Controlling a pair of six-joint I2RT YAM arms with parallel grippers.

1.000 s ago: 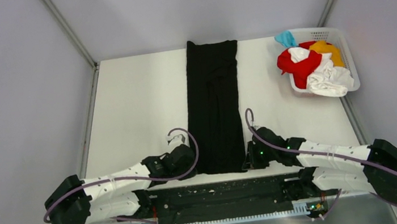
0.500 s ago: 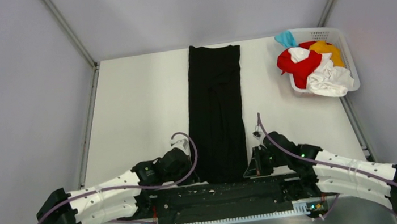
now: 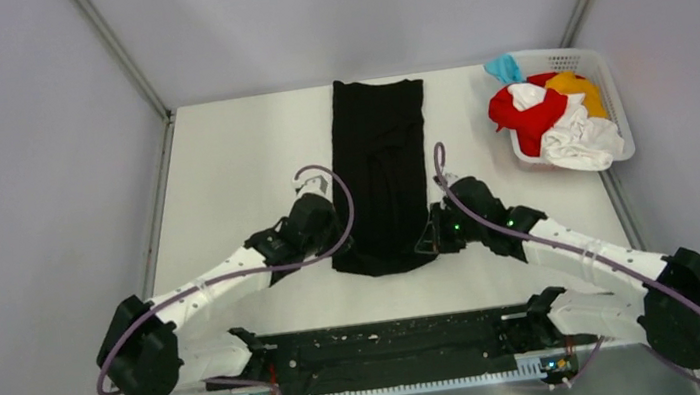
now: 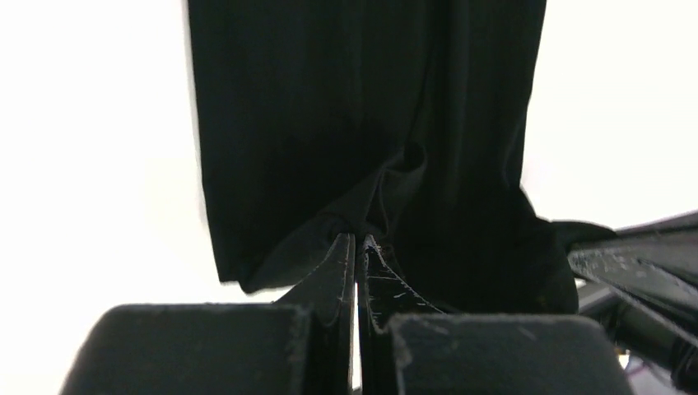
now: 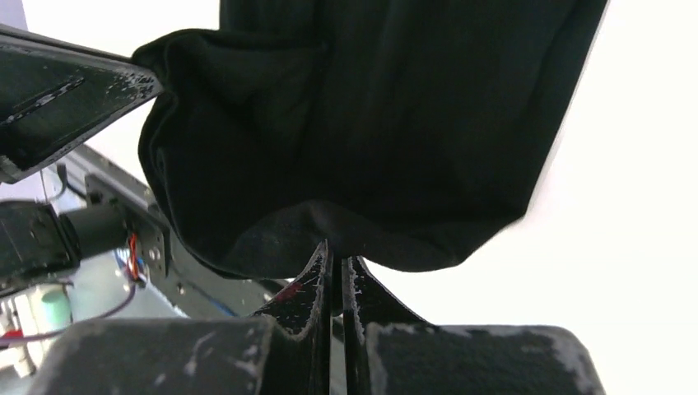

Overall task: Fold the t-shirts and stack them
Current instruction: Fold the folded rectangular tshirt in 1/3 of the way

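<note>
A long black t-shirt [image 3: 378,169] lies folded into a narrow strip down the middle of the white table [image 3: 222,173]. Its near end is lifted and doubled back toward the far side. My left gripper [image 3: 336,242] is shut on the near left corner of the black t-shirt [image 4: 354,148]. My right gripper [image 3: 429,238] is shut on the near right corner of the black t-shirt [image 5: 370,123]. The cloth hangs bunched from both sets of fingertips. Red [image 3: 527,115], white [image 3: 581,141], orange-yellow [image 3: 579,86] and light blue [image 3: 504,68] t-shirts sit heaped in the basket.
The white lattice basket [image 3: 618,99] stands at the far right corner of the table. A black base rail [image 3: 394,338] runs along the near edge between the arm mounts. Grey walls close in the table on both sides.
Both grippers have risen from the near edge and moved toward the far side, carrying the near end of the black t-shirt over itself. The right gripper closed on its corner.
</note>
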